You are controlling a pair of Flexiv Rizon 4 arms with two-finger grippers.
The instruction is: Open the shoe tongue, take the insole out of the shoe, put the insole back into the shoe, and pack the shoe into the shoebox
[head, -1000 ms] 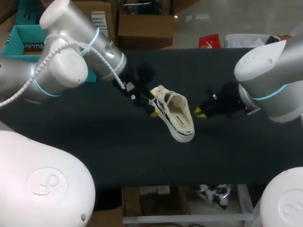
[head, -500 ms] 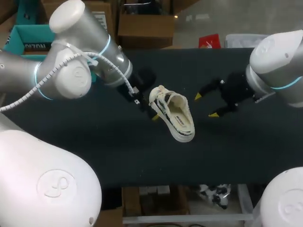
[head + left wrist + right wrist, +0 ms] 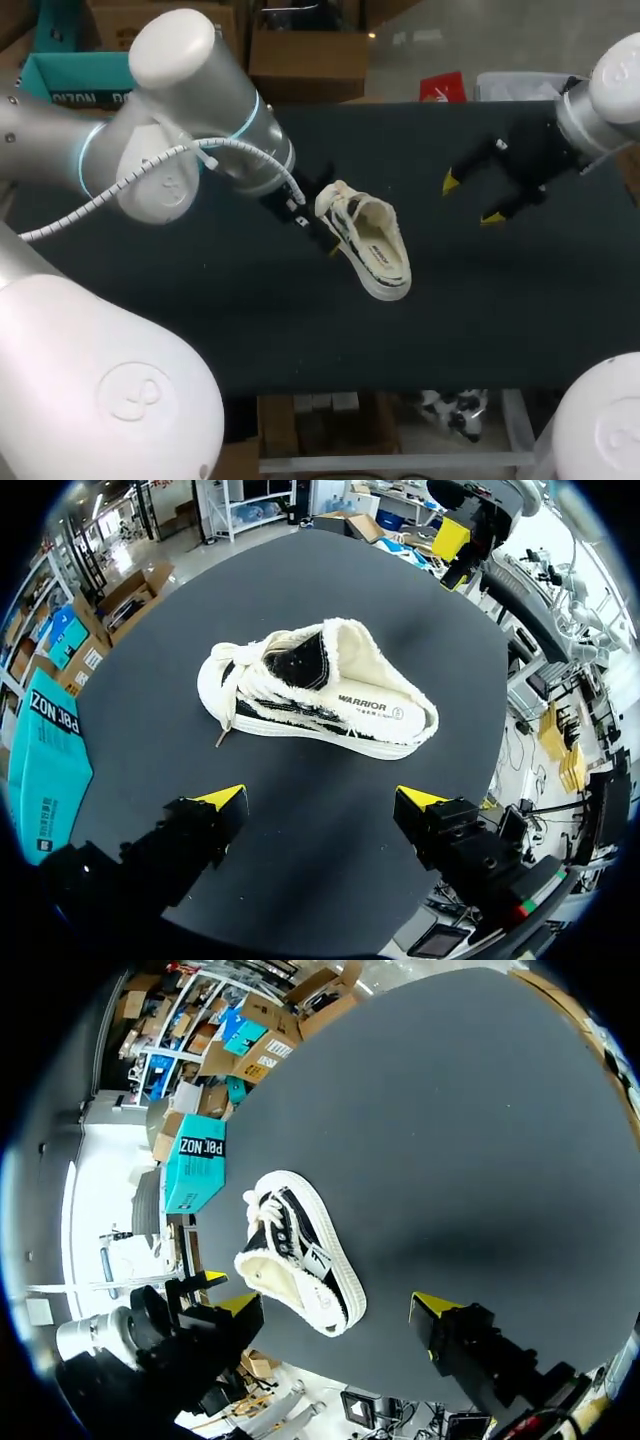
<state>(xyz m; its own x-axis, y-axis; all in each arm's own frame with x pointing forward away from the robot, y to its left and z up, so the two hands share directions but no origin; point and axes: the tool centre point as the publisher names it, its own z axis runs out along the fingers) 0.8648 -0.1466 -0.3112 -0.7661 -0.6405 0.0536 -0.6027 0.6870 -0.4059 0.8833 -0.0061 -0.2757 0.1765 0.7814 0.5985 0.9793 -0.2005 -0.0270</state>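
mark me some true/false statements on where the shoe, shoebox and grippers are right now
The shoe lies on the table, outside the shoebox. True.
The right gripper is shut on the shoe. False: it is open and apart from it.
The left gripper is open, holding nothing. True.
The shoebox stands between the grippers. False: it is by the table's left edge.
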